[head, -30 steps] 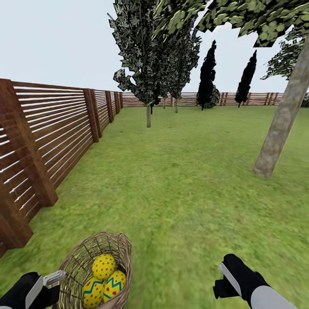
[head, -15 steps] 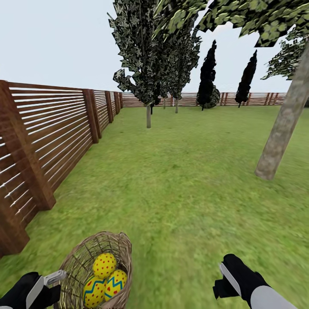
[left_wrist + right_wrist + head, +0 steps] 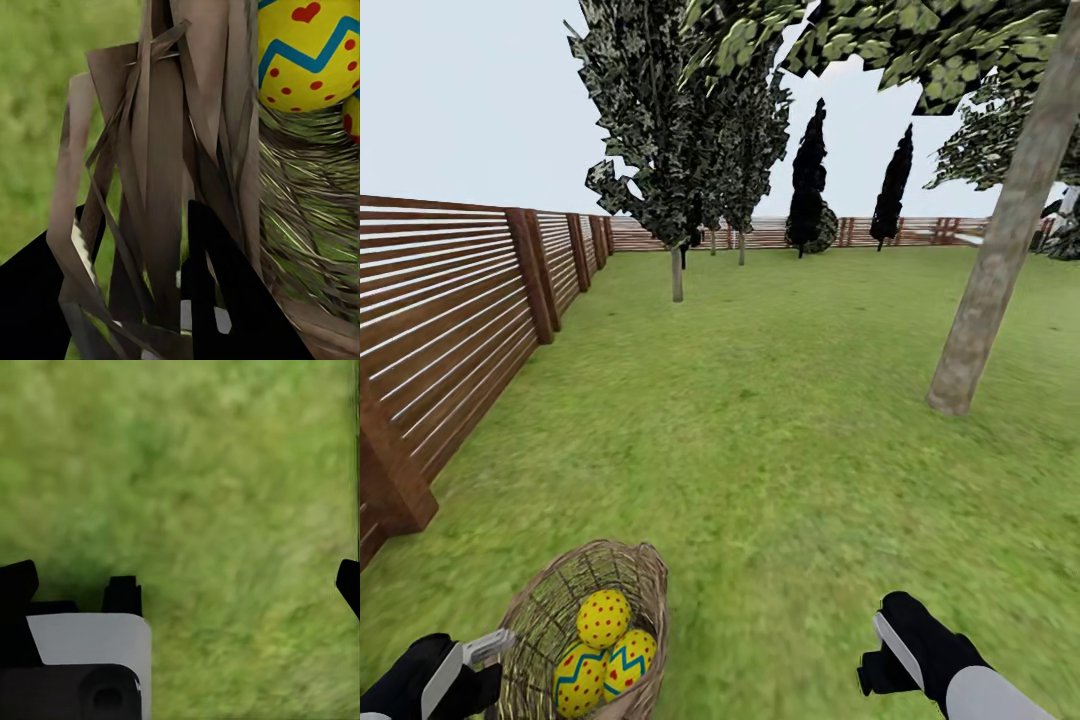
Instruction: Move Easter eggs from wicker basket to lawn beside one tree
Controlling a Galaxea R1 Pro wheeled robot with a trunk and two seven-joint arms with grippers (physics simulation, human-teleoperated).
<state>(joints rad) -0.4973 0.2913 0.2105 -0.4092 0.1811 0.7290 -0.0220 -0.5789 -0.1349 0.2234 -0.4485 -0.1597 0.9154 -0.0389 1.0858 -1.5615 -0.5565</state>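
Observation:
The wicker basket (image 3: 560, 600) sits at the bottom left of the head view, tilted, with three yellow Easter eggs (image 3: 603, 617) lying inside. My left gripper (image 3: 465, 655) is at its left rim. In the left wrist view the left gripper (image 3: 142, 247) has its dark fingers (image 3: 214, 270) on either side of the basket's woven wall (image 3: 165, 150), shut on it, and one egg (image 3: 307, 52) lies beyond. My right gripper (image 3: 885, 640) hangs open over the lawn (image 3: 760, 430). The right wrist view has its fingertips (image 3: 16, 581) wide apart over grass. A tree (image 3: 985, 290) with a thick grey-brown trunk stands ahead to the right.
A brown slatted fence (image 3: 450, 330) runs along the left and across the far end. A thinner-trunked tree (image 3: 677, 275) stands farther ahead at centre left. Two near-black cypresses (image 3: 807, 180) rise by the far fence. Open grass lies between me and the thick trunk.
The whole head view has shifted: fence and trees slid left and the fence post at left is nearer the picture's edge. Basket, eggs and both grippers keep their places in the picture.

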